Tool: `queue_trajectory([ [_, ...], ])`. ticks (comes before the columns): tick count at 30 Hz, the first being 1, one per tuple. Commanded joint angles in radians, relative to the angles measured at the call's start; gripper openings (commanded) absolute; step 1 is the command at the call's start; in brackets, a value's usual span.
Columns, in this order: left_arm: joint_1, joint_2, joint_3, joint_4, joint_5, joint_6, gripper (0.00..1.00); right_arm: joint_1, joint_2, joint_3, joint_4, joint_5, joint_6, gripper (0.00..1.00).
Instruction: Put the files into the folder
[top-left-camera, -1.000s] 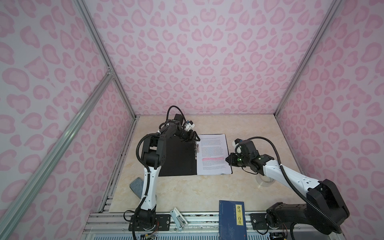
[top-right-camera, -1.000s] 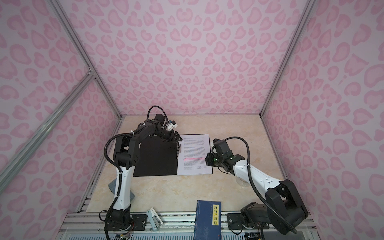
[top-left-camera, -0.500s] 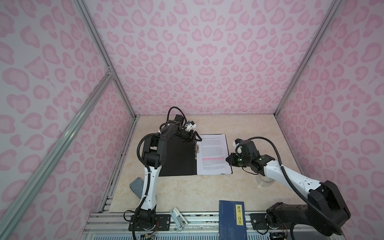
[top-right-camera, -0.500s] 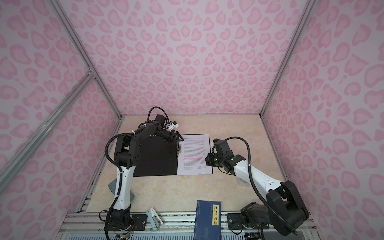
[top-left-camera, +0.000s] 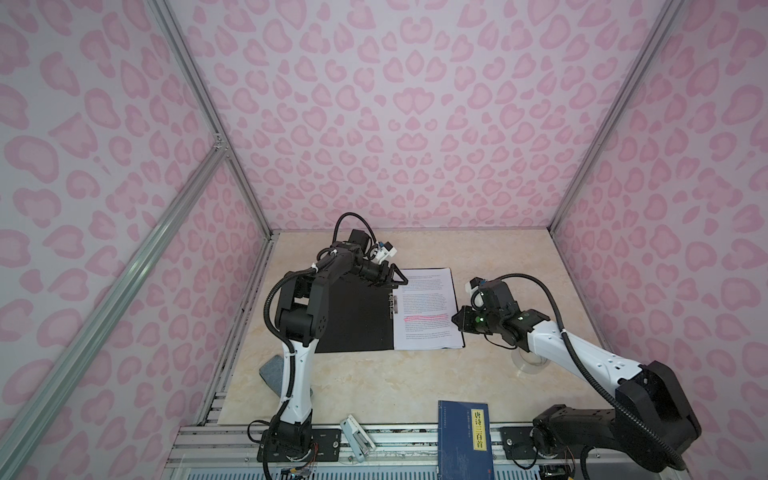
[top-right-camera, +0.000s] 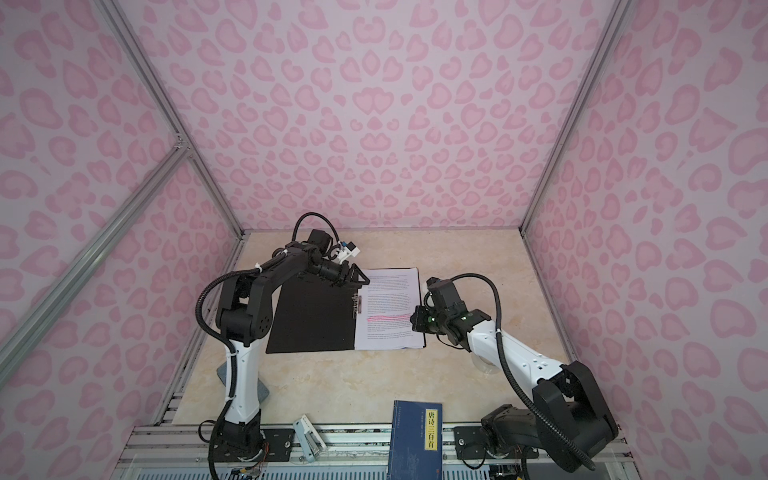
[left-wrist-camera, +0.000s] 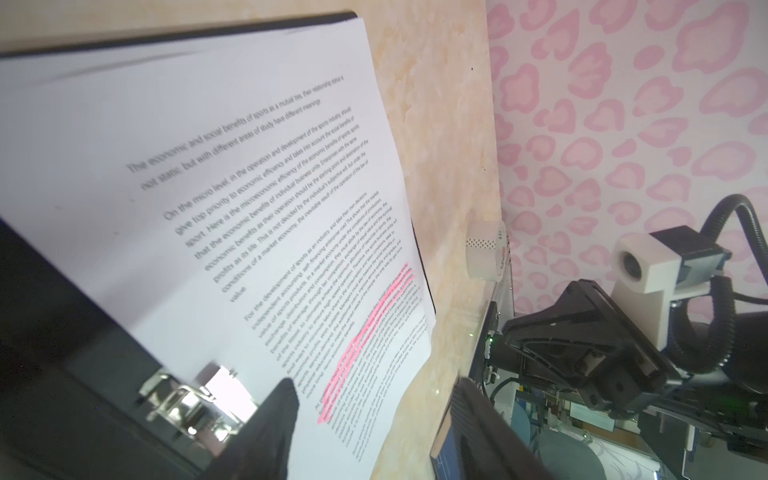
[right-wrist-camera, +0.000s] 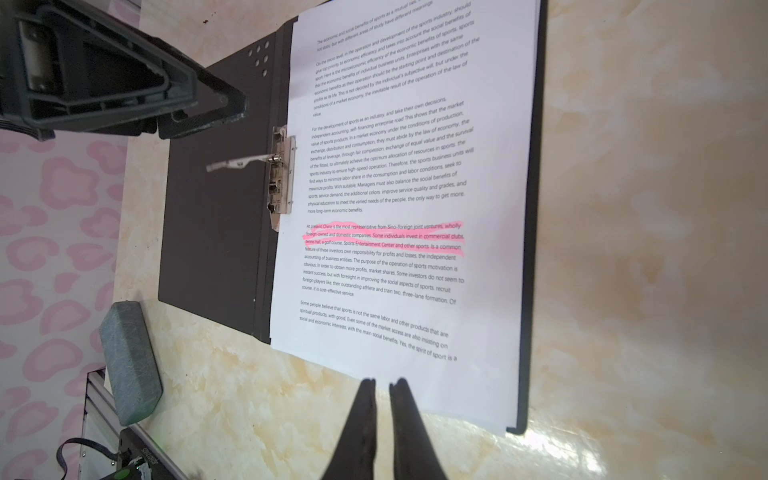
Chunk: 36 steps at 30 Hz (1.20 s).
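Observation:
The folder (top-left-camera: 357, 320) (top-right-camera: 316, 324) lies open on the table, black inside up, with its metal spine clip (right-wrist-camera: 280, 174) raised. The files (top-left-camera: 428, 307) (top-right-camera: 388, 307), white printed sheets with pink highlighted lines, rest on its right half (right-wrist-camera: 395, 187) (left-wrist-camera: 249, 166). My left gripper (top-left-camera: 401, 280) (top-right-camera: 363, 280) (left-wrist-camera: 374, 399) hovers open over the far end of the spine, holding nothing. Just off the files' right edge, my right gripper (top-left-camera: 455, 322) (top-right-camera: 412, 322) (right-wrist-camera: 384, 384) is shut and empty.
A dark blue book (top-left-camera: 465, 436) lies at the table's front edge. A grey block (top-left-camera: 270, 374) sits front left beside the left arm. A small white device (top-left-camera: 357, 436) rests on the front rail. A clear round object (top-left-camera: 530, 361) lies under the right arm.
The left gripper has drifted very slightly to the right over the spine. The right arm, folder and files have not moved.

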Motion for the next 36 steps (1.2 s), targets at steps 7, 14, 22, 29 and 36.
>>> queue_trajectory([
  [7, 0.005, -0.141, -0.112, -0.063, 0.008, 0.098, 0.63, 0.007, -0.003, 0.056, -0.091, 0.051, -0.046, 0.18],
  [14, 0.065, -0.333, -0.156, -0.149, -0.278, 0.113, 0.64, 0.067, 0.047, 0.286, -0.367, 0.143, -0.164, 0.23],
  [22, 0.114, -0.505, -0.310, -0.185, -0.600, 0.207, 0.73, 0.242, 0.252, 0.699, -0.689, 0.368, -0.244, 0.28],
  [29, 0.158, -0.606, -0.432, -0.146, -0.725, 0.190, 0.74, 0.282, 0.362, 0.911, -0.691, 0.366, -0.263, 0.28],
  [36, 0.194, -0.670, -0.480, -0.140, -0.699, 0.160, 0.72, 0.283, 0.466, 1.099, -0.715, 0.361, -0.302, 0.25],
])
